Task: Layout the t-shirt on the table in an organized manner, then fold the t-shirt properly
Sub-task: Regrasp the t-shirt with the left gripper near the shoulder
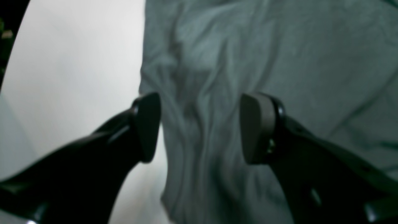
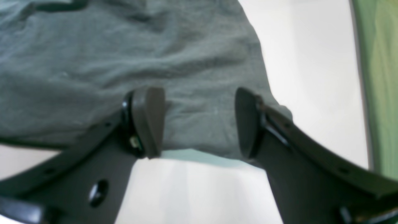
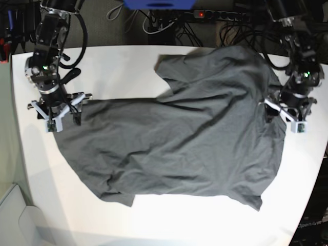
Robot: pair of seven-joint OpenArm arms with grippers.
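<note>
Overhead, both arms point down: left gripper (image 3: 283,117) and right gripper (image 3: 60,117) spread wide, empty, over t-shirt (image 3: 179,138) edges.

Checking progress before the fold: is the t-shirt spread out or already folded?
Spread out, unfolded: the t-shirt lies open but wrinkled across the table, one sleeve showing at the top.

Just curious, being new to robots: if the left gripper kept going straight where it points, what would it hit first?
Probably the wrinkled dark charcoal-grey cloth t-shirt: the left gripper hangs open above its edge, though depth is unclear.
</note>
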